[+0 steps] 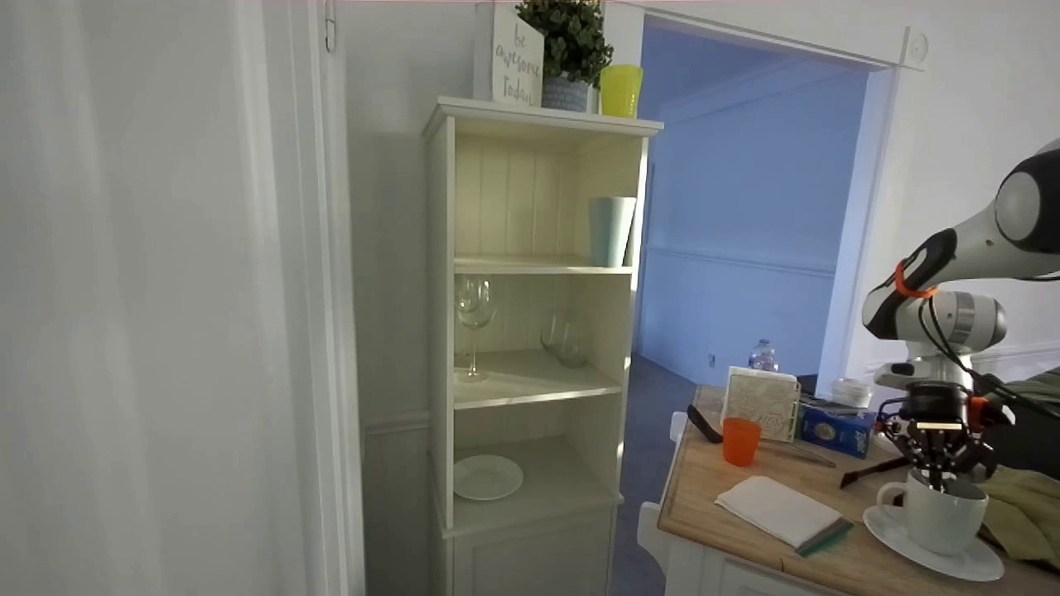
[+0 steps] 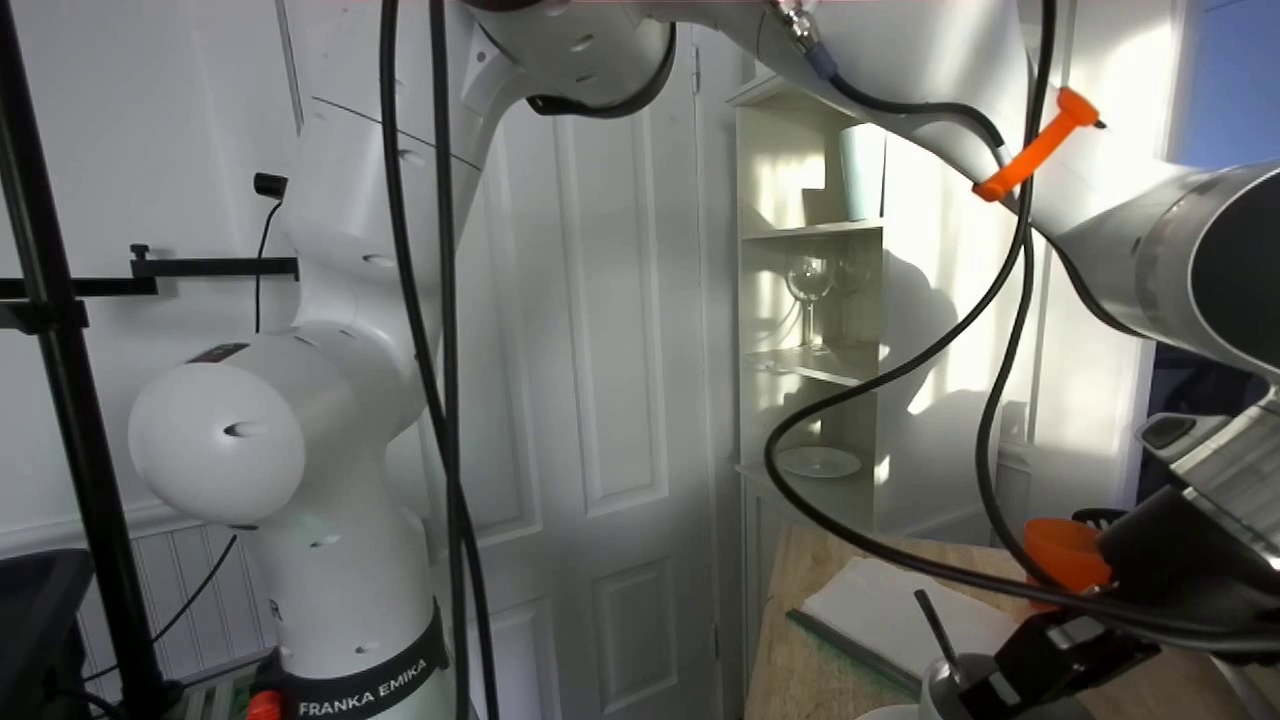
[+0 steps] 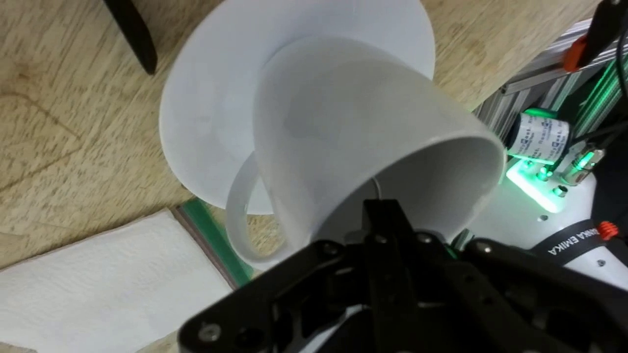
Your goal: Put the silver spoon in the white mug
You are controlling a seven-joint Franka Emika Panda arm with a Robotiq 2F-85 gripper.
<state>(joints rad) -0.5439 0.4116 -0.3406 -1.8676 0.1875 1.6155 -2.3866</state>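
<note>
The white mug (image 1: 948, 520) stands upright on a flat white saucer (image 1: 890, 534), its handle on the left side in that exterior view. My gripper (image 3: 381, 211) points down into the mug's mouth, its fingers together. A thin bit of the silver spoon (image 3: 377, 189) shows right at the fingertips, against the mug's inner wall. In an exterior view the spoon's handle (image 2: 935, 625) rises at a slant above the rim, close beside the fingertips. I see the jaws shut on the spoon. Its lower end is hidden inside the mug and behind the fingers.
A folded white cloth or pad (image 1: 778, 509) with a green edge lies near the saucer. Behind it are an orange cup (image 1: 741, 440), a blue box (image 1: 836, 430) and a black utensil (image 1: 874, 470). Green fabric (image 1: 1027, 513) borders the mug's far side.
</note>
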